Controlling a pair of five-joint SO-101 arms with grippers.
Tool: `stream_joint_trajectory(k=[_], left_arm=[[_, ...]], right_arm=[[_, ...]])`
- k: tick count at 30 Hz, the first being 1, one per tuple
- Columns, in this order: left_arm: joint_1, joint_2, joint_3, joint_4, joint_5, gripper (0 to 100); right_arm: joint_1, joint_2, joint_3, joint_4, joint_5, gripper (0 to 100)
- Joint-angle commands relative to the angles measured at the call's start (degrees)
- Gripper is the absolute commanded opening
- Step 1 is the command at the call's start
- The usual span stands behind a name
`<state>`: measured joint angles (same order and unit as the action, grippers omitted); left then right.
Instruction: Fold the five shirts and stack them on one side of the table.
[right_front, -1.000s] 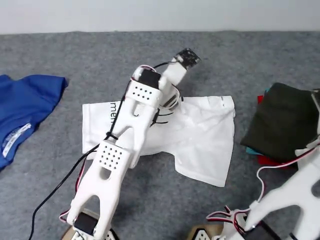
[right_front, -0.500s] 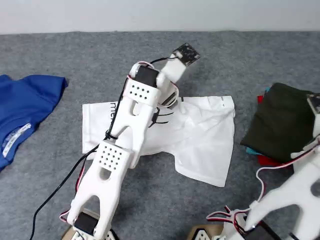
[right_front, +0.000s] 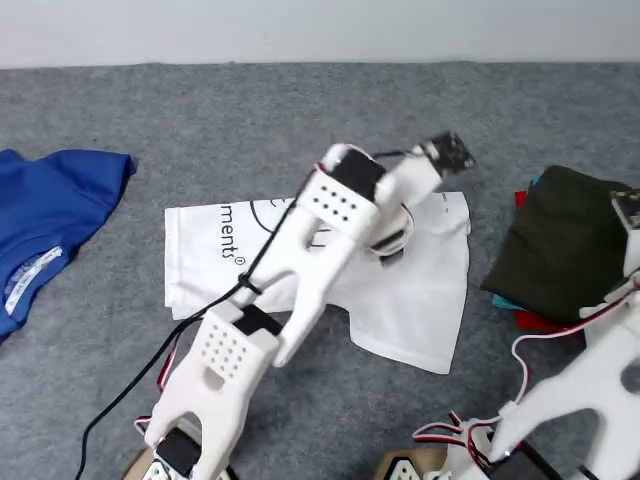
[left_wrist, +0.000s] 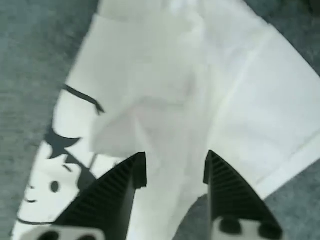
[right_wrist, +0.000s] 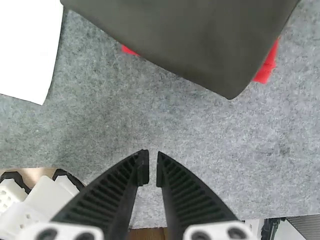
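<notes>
The rumpled white printed cotton shirt (right_front: 425, 300) lies spread; beside it sits the folded stack (right_front: 565, 240) topped with dark olive cloth. Over the shirt my left gripper (left_wrist: 172, 172) hovers, jaws apart, empty; I should pinch one hem squarely. The right gripper (right_wrist: 149, 170), nearly closed, holds nothing.

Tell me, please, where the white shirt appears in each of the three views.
High view: the white shirt lies mid-table, partly under the left arm.
Left wrist view: the white shirt spreads beneath and beyond the left gripper, whose jaws are open.
Right wrist view: one corner of the white shirt shows at the frame's edge.
Shared landmark: the grey felt bordering the shirt.
</notes>
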<state>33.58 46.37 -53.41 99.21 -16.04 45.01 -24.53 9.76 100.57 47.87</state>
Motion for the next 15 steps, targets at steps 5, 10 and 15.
stream_joint_trajectory(k=[5, 10, 15], left_arm=[[-4.4, -4.4, 10.9, -11.9, -4.1, 20], [-11.4, -4.6, 12.8, -16.7, -6.6, 20], [-15.9, -4.5, 9.7, -16.3, -7.0, 20]], right_arm=[[0.2, -2.3, -0.4, 2.2, 0.4, 4.3], [0.2, -2.3, -0.4, 2.2, 0.4, 4.3], [0.2, -2.3, -0.4, 2.2, 0.4, 4.3]])
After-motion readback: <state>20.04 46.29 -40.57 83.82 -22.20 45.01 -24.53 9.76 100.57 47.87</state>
